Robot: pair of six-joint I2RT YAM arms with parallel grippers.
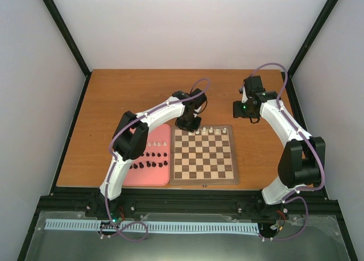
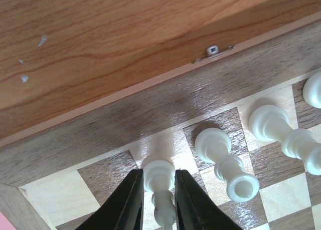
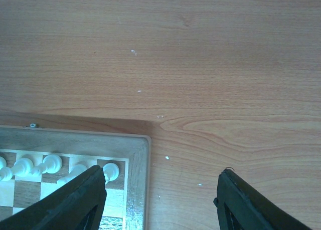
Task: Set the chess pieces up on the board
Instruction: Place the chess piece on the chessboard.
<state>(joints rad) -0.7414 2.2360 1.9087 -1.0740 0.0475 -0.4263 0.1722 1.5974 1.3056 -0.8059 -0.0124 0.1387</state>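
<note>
The board [image 1: 205, 171] lies in the middle of the table, with a few white chess pieces [image 1: 212, 130] on its far row. My left gripper [image 1: 188, 124] is at the far left of that row. In the left wrist view it [image 2: 159, 174] is shut on a white piece [image 2: 159, 171] whose base rests on a cream square, with three more white pieces [image 2: 223, 157] standing to its right. My right gripper [image 1: 243, 109] hangs open and empty over bare table beyond the board's far right corner [image 3: 136, 149]. In the right wrist view [image 3: 160, 187] a white piece [image 3: 111, 171] shows beside its left finger.
A pink tray [image 1: 162, 179] left of the board holds two rows of black pieces [image 1: 149, 164] and a few white ones [image 1: 156, 143]. A small metal clasp [image 2: 213, 50] sits on the board's far edge. Black frame posts border the table.
</note>
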